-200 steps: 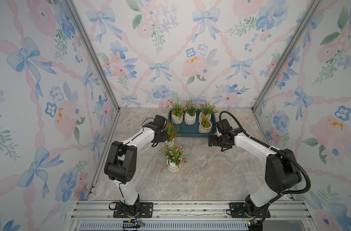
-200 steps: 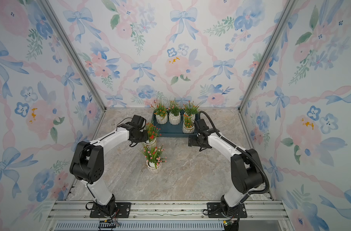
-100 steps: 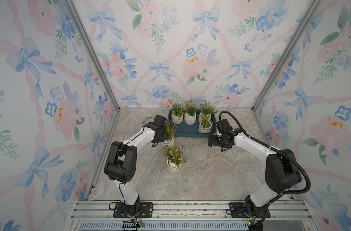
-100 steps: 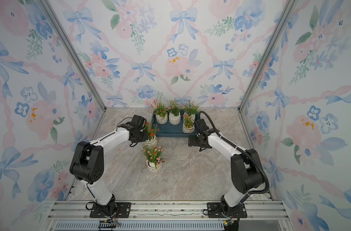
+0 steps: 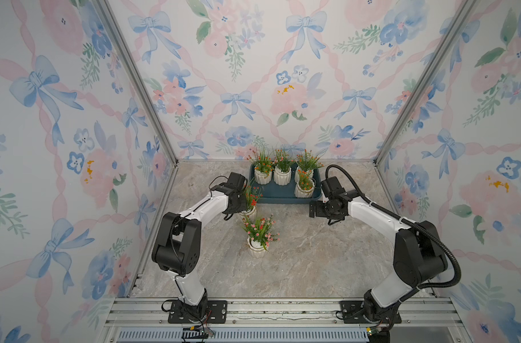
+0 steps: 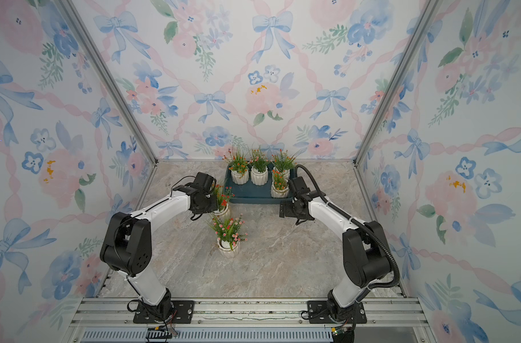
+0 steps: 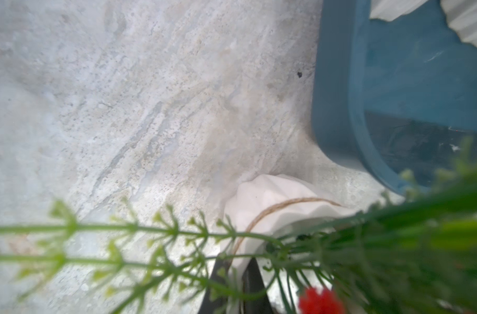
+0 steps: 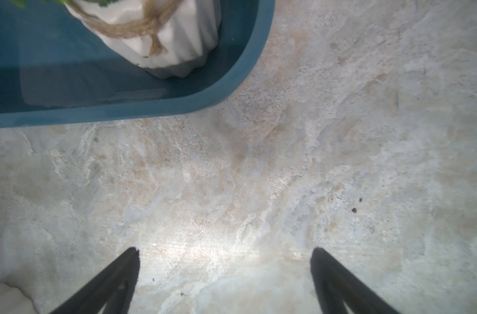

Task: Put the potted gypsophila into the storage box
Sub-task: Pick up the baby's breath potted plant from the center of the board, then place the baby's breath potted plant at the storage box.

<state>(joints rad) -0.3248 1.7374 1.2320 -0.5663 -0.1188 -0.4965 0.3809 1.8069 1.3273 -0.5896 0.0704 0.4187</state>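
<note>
The dark teal storage box [image 5: 283,200] lies at the back of the table and holds several potted gypsophila [image 5: 282,175]. My left gripper [image 7: 238,274] is shut on the rim of a white ribbed pot with red blossoms [image 5: 249,212], just outside the box's left front corner [image 7: 332,114]. Green sprigs blur much of the left wrist view. Another pot with pink blossoms [image 5: 257,249] stands on the table nearer the front. My right gripper [image 8: 225,261] is open and empty over bare table, just in front of the box's right front corner [image 8: 123,111].
The floral side and back walls close in the marble table [image 5: 312,261]. The box sits close to the back wall. A pot with a twine bow [image 8: 164,40] stands in the box's right front corner, close to my right gripper [image 6: 283,209].
My left gripper has closed the last bit onto the pot's rim. Both arms and all the pots have stayed in place.
</note>
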